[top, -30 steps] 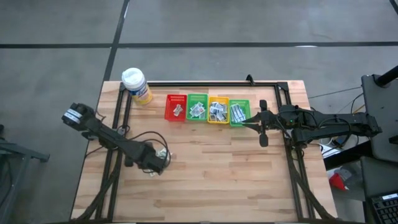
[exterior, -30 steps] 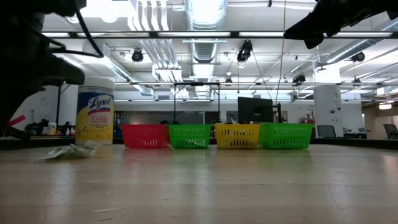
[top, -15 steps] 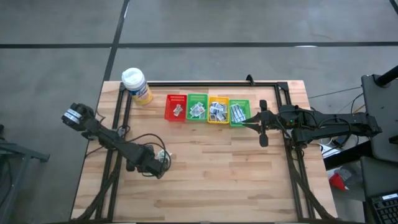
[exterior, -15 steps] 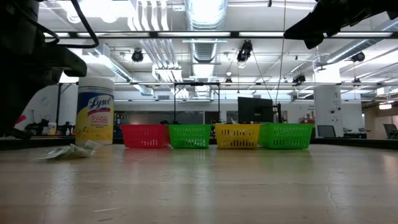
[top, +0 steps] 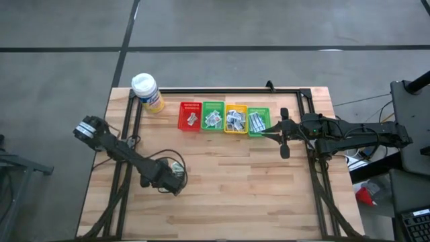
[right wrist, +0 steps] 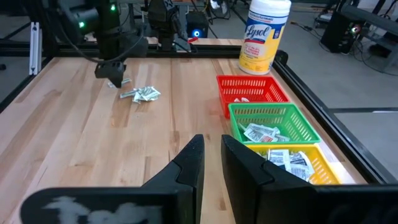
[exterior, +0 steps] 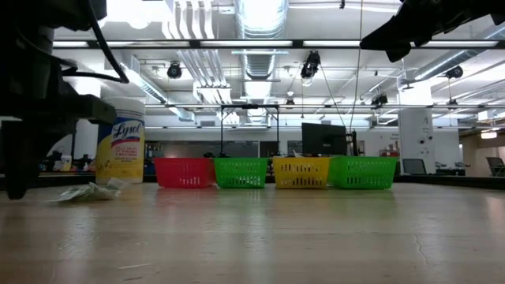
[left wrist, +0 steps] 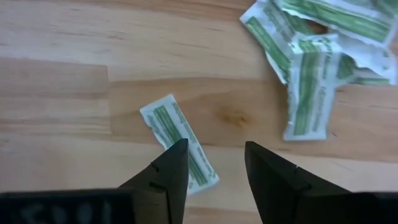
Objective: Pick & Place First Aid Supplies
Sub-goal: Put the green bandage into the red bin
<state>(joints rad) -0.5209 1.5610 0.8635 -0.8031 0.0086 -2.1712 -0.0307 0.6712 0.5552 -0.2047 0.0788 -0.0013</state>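
— Status of the left pincer (left wrist: 214, 171)?
— Spread, over a lone packet (left wrist: 179, 140) near the desk's (top: 255, 188) left edge; it holds nothing.
— Risk?
— One finger overlaps the packet (flat paper), so closing could push it aside. Right pincer (right wrist: 210, 163) waits, slightly parted, by the baskets (top: 224, 117).

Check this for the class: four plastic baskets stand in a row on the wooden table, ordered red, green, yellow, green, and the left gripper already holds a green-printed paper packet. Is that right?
Not quite. The left wrist view shows the left gripper open above the wooden table, with the single green-printed paper packet lying flat, not held. The basket row, red, green, yellow, green, is right.
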